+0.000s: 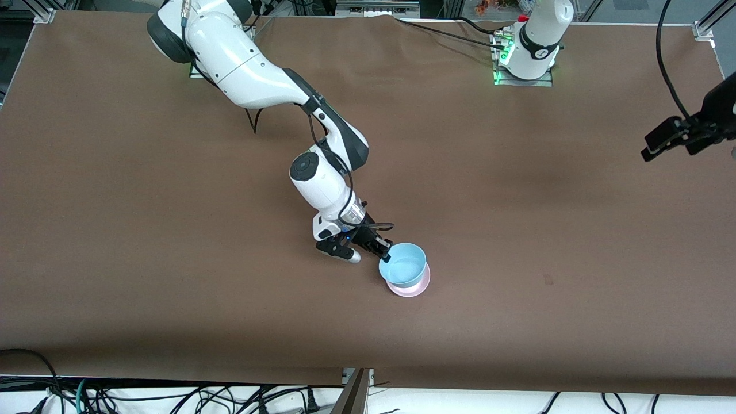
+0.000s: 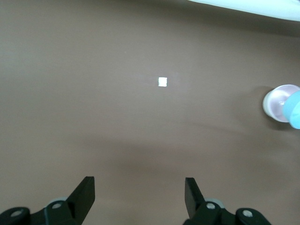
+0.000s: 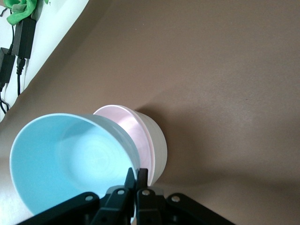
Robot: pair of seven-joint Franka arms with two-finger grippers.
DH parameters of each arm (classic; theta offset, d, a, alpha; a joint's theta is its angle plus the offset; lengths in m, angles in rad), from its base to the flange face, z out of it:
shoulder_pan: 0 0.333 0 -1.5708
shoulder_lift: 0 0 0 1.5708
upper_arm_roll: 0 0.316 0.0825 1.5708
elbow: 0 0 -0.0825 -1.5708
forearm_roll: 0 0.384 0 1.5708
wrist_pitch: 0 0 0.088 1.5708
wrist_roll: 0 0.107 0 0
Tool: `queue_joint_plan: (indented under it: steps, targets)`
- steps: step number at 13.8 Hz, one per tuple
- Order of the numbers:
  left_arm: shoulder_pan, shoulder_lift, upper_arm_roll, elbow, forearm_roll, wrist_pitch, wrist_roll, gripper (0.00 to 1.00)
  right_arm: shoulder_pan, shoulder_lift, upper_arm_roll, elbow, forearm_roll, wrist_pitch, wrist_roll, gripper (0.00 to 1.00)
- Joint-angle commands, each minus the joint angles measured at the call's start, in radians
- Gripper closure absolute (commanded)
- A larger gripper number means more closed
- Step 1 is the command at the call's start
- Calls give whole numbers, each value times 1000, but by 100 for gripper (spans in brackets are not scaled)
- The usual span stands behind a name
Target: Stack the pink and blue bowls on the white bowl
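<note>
My right gripper (image 1: 386, 251) is shut on the rim of the light blue bowl (image 1: 404, 267). It holds the bowl tilted over the pale pink bowl (image 1: 413, 291). In the right wrist view the gripper (image 3: 136, 176) pinches the blue bowl's (image 3: 70, 159) rim. The pink bowl (image 3: 129, 124) sits nested inside the white bowl (image 3: 158, 140) just beside it. In the front view the white bowl is hidden under the other two. My left gripper (image 1: 661, 141) waits open and empty, raised over the left arm's end of the table. Its fingertips (image 2: 88, 187) are wide apart.
The brown table cover (image 1: 172, 259) is bare around the stack. A small dark mark (image 1: 548, 279) lies toward the left arm's end. A small white square (image 2: 162, 82) shows on the cover in the left wrist view, with the bowls (image 2: 281, 102) at that frame's edge.
</note>
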State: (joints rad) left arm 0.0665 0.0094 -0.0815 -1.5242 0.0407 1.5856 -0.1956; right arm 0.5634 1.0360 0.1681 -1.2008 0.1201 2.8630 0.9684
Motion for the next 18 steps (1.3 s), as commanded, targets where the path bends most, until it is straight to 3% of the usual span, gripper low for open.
queue_joint_plan:
  steps: [1,2,6,10,13,16,18]
  targets:
    - [-4,-20,-18,-39,68,30,24,14,10,27,-1,46,7,13,0,18]
    - [-4,-17,-30,-40,88,43,24,14,18,27,-2,46,7,13,3,0]
    - [-1,-16,-32,-40,110,60,25,14,18,-2,-13,46,1,-55,-10,0]
    - [-1,-20,-34,-47,110,66,24,14,7,-74,-56,93,-72,-414,-87,0]
    - [-1,-17,-37,-47,110,73,24,13,-71,-157,-56,115,-85,-734,-410,0]
    - [6,-19,-37,-47,110,88,24,13,-189,-224,-64,115,-86,-971,-805,0]
    - [6,-17,-37,-48,110,88,24,12,-261,-276,-79,115,-86,-1129,-920,0]
